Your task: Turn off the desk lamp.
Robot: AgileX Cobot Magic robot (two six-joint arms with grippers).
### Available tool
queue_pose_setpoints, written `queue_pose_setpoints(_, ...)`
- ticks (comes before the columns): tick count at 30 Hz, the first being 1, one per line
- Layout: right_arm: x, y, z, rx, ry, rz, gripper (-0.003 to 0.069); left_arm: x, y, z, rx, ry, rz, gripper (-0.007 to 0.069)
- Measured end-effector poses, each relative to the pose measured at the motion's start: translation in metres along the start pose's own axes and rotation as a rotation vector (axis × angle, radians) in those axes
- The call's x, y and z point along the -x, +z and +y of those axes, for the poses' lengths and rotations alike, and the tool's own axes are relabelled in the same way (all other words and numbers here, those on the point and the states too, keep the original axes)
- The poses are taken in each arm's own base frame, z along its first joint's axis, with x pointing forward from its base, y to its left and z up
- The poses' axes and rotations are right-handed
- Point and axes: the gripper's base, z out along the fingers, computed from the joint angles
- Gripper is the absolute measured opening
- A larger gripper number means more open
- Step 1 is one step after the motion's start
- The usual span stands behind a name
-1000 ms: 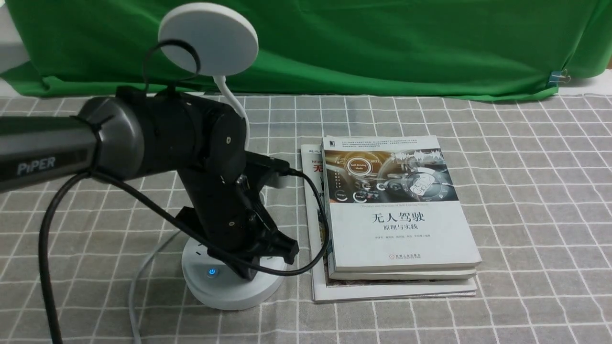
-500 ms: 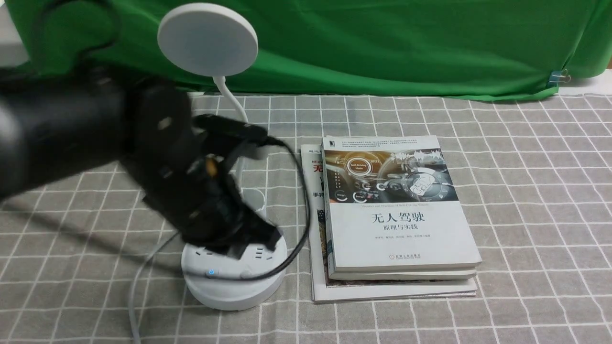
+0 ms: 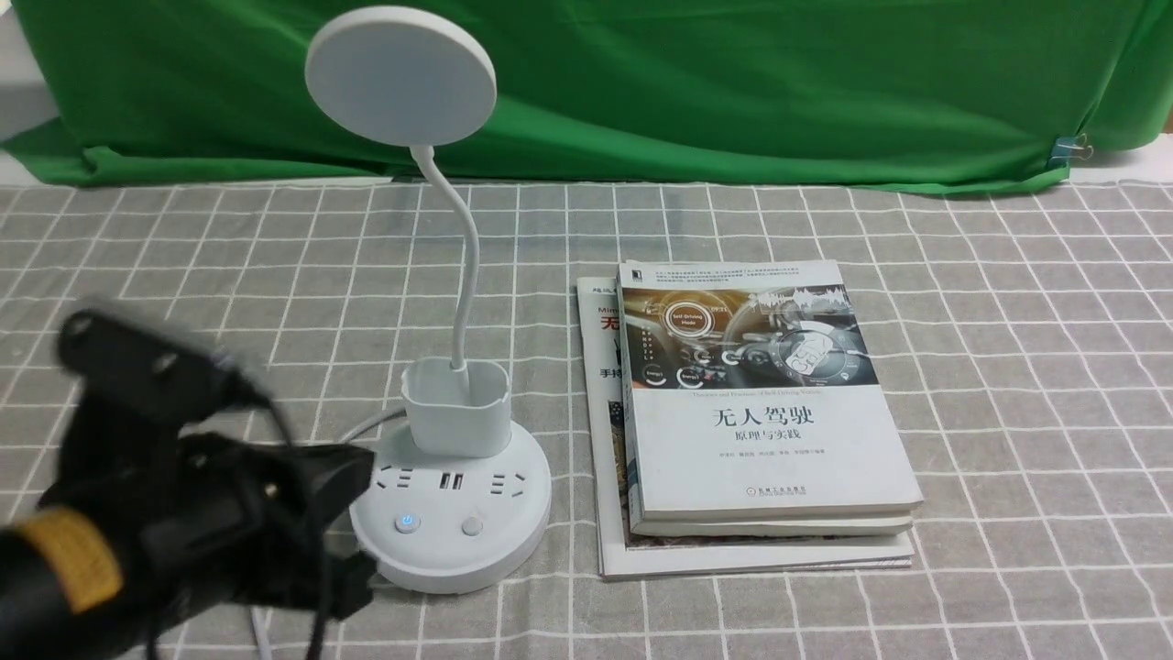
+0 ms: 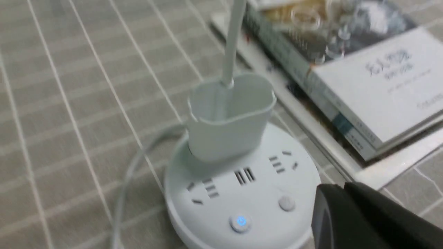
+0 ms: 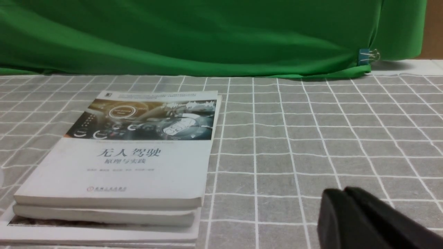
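The upright desk lamp [image 3: 454, 550] stands just to the right of the clenched left end effector [image 4: 345, 188], the nearer of the two arms, apparently untouched.

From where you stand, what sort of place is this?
Probably a robotics lab or test bench: a robot gripper beside a desk lamp, a stack of books on a checked cloth, and a green sheet hung behind.

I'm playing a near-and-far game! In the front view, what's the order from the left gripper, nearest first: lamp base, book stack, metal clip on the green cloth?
1. Lamp base: just right of the gripper.
2. Book stack: right of the base.
3. Metal clip: far back right.
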Motion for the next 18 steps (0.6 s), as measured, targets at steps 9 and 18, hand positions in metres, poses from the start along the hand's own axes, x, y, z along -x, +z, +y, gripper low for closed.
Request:
queue_pose_setpoints(9, 0.0, 0.0, 0.0, 0.0, 0.0, 0.0, 0.0036, -0.019, -0.009, 0.0, 0.004, 0.111, -0.06, 0.0019)
queue_pose_setpoints(18, 0.0, 0.0, 0.0, 0.0, 0.0, -0.001, 0.0036, -0.018, -0.029, 0.003, 0.044, 0.164, -0.342, 0.0016)
